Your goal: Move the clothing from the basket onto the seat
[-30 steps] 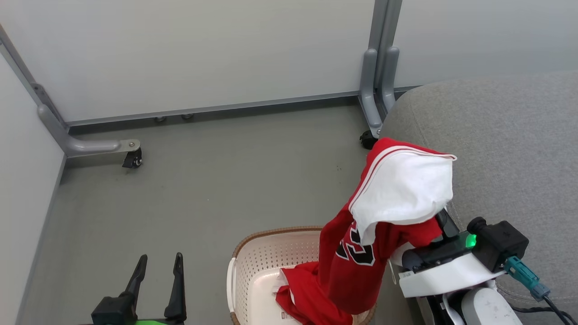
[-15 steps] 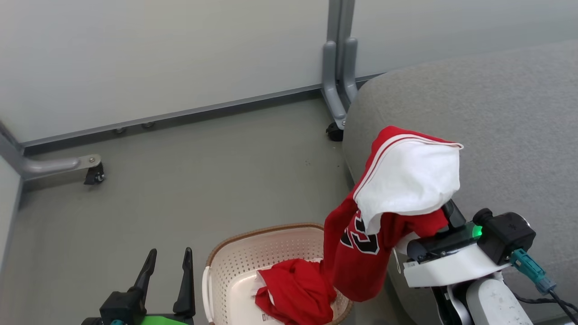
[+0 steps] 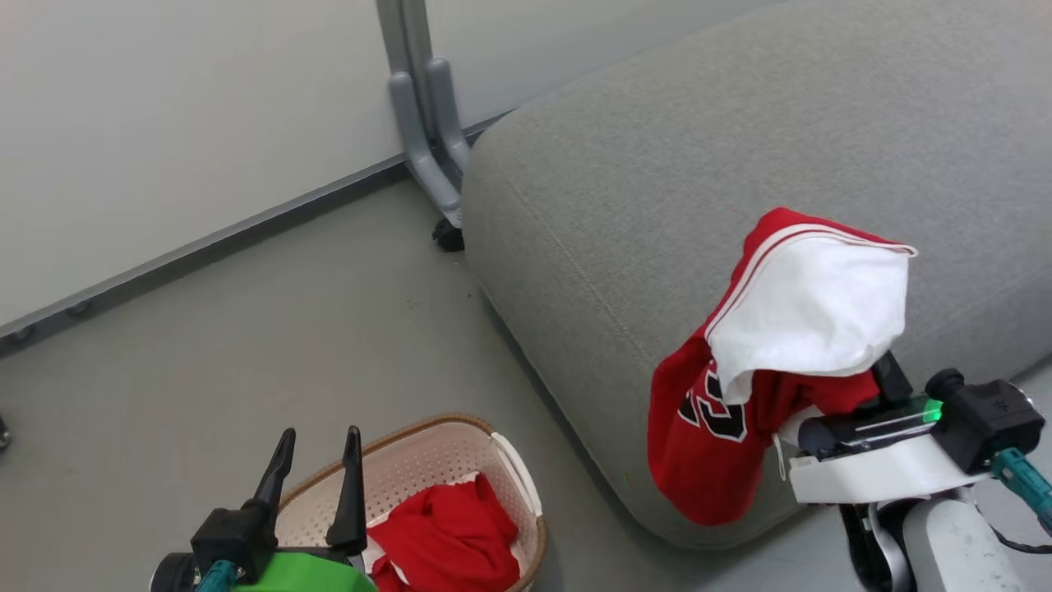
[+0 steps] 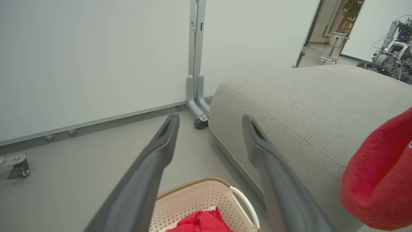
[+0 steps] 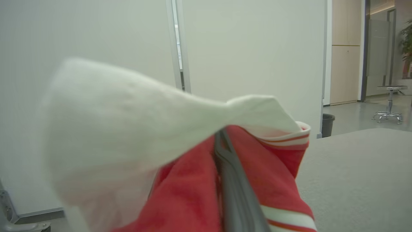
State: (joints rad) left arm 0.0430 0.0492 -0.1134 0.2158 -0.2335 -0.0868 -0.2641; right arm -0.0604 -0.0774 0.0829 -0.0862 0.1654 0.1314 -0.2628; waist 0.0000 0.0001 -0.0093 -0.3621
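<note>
My right gripper [image 5: 220, 138] is shut on the clothing [image 3: 801, 316], a red jersey with white lining, and the cloth hides the fingertips in the head view. The jersey [image 4: 381, 183] hangs in the air at the near edge of the grey seat [image 3: 657, 164], clear of the basket. The cream basket [image 3: 400, 470] stands on the floor at the lower left with another red bundle of clothing [image 3: 448, 538] inside it. My left gripper [image 3: 316, 448] is open and empty just above the basket's near-left side; its fingers [image 4: 161, 151] frame the basket [image 4: 196, 198] and the seat [image 4: 305, 96].
A grey partition post on a caster [image 3: 448, 234] stands against the seat's far left corner, with white wall panels behind. Grey floor [image 3: 246, 329] lies between wall and basket. Beyond the seat are a stool [image 5: 388, 103], a black bin [image 5: 327, 124] and another robot [image 4: 391, 53].
The head view has swung right, bringing more of the seat in. The held jersey has come clear of the basket and now hangs by the seat's edge. A red bundle stays in the basket.
</note>
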